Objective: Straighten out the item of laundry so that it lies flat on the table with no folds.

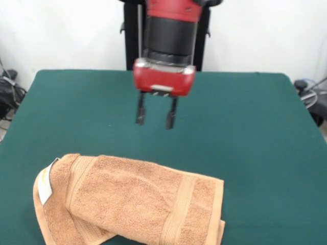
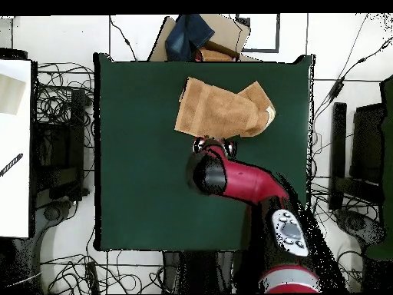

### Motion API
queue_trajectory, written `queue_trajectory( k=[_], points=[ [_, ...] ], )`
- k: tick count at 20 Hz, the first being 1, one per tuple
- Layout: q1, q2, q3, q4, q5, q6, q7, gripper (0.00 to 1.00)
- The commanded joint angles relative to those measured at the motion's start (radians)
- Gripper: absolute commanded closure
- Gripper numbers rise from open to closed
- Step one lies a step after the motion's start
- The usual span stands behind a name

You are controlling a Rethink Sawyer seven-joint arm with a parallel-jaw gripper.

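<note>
Green table [image 1: 245, 117]: my gripper [image 1: 156, 116] hangs open, empty; pinching both layers of the folded towel [image 1: 133, 201] would drag it, not unfold it.

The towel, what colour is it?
The towel is orange-tan, with a small white-yellow tag at one edge. The front view shows it best.

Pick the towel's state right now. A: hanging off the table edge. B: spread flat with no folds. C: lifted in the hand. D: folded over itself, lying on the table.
D: the towel lies doubled over on the table, with the open, empty hand above and behind it.
</note>
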Motion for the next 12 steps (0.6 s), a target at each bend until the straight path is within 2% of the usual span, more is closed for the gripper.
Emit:
queue_trajectory(
  k=[1, 7, 10, 12],
  points=[
    [-0.128, 0.078, 0.227, -0.209, -0.016, 0.244, -0.080, 0.00],
    [-0.198, 0.132, 0.300, -0.274, -0.051, 0.269, -0.094, 0.00],
    [-0.201, 0.161, 0.307, -0.297, -0.074, 0.281, -0.096, 0.00],
    [-0.183, 0.192, 0.297, -0.350, -0.089, 0.369, -0.132, 0.00]
  ],
)
